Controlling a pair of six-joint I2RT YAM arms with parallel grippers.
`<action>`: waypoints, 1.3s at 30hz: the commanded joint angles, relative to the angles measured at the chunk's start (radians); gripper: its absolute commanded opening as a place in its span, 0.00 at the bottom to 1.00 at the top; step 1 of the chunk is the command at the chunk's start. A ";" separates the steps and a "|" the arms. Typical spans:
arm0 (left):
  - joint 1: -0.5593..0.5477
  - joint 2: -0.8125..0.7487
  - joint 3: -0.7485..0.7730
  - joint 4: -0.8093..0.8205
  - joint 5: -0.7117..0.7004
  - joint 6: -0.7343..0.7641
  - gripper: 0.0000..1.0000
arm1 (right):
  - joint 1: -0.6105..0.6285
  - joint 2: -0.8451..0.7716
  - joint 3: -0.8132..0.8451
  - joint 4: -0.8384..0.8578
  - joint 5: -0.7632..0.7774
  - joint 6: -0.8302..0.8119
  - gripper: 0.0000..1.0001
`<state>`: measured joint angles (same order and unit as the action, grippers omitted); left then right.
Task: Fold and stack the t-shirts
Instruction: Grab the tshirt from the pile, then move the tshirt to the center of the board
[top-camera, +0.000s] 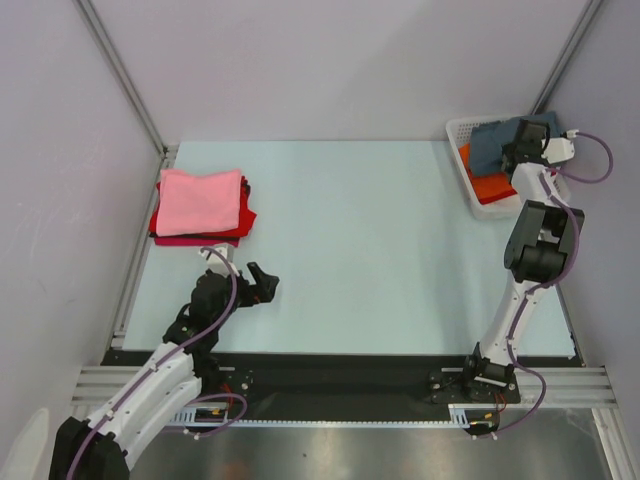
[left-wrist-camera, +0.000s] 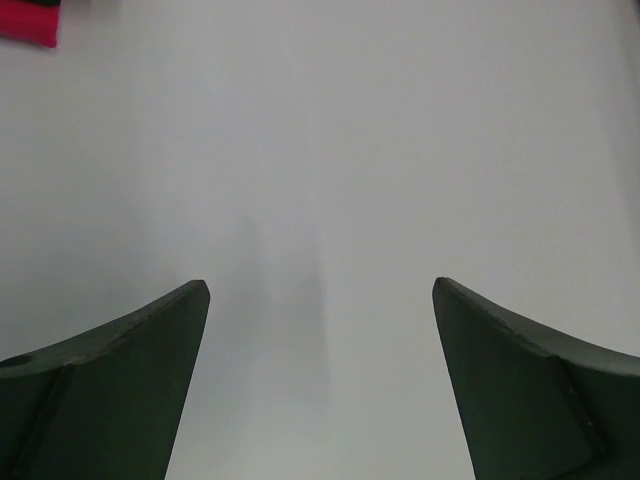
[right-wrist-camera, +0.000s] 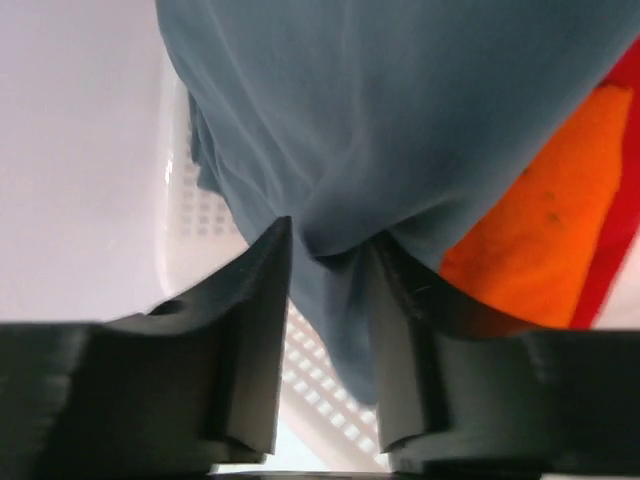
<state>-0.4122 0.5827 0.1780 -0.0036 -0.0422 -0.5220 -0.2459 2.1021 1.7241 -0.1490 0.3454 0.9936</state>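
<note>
Slate-blue tee (right-wrist-camera: 400, 130) — soft, light, limp — likely best taken by a gathered fold, where the right claw (right-wrist-camera: 328, 238) pinches it; left claw (left-wrist-camera: 320, 290) gapes wide, empty.

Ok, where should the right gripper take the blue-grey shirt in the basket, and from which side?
The raised fold on top of the blue-grey t-shirt, from above: it lies crumpled over the orange t-shirt in the basket, and the right gripper straddles that fold.
</note>
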 joint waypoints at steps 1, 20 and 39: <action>-0.008 0.014 0.049 0.024 -0.002 0.016 1.00 | -0.001 0.050 0.115 0.032 0.067 -0.027 0.36; -0.008 0.022 0.051 0.022 0.002 0.017 1.00 | 0.480 -0.557 -0.017 0.373 -0.049 -0.596 0.00; -0.008 -0.064 0.060 -0.047 -0.039 -0.034 1.00 | 0.497 -1.024 -0.909 -0.093 -0.528 -0.549 0.92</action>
<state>-0.4137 0.5648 0.1879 -0.0208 -0.0456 -0.5255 0.2241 1.1492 0.8211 -0.0799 -0.1455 0.5430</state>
